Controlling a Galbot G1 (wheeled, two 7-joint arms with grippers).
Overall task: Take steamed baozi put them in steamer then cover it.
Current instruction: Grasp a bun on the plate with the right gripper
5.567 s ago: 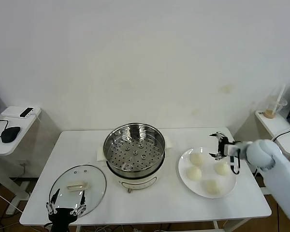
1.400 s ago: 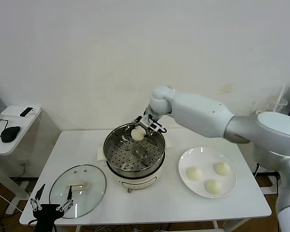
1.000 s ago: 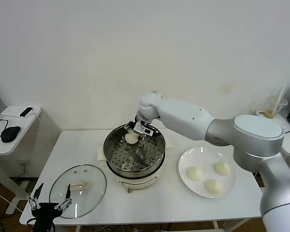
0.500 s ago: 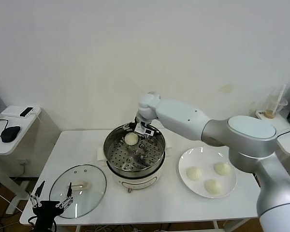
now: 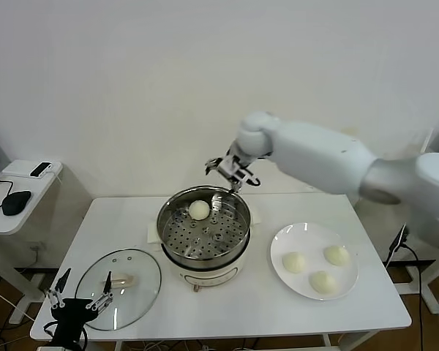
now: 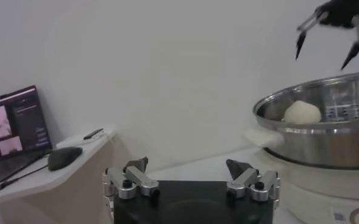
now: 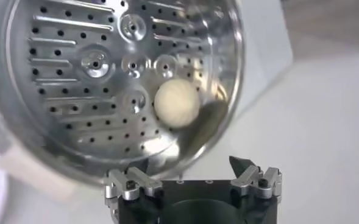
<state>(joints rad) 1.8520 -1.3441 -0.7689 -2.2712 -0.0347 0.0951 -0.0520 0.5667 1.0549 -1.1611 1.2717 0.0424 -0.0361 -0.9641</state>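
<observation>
Above the steamer's (image 5: 203,228) far rim, my right gripper (image 5: 232,169) hangs with fingers spread and nothing in them. One baozi (image 5: 198,210) sits on the perforated tray inside, near the back wall; three more baozi (image 5: 315,268) lie on the white plate (image 5: 278,264) to the right. The glass cover (image 5: 118,287) rests flat on the table's (image 5: 241,307) front-left corner, my left gripper (image 5: 79,303) raised well above its level, fingers released.
</observation>
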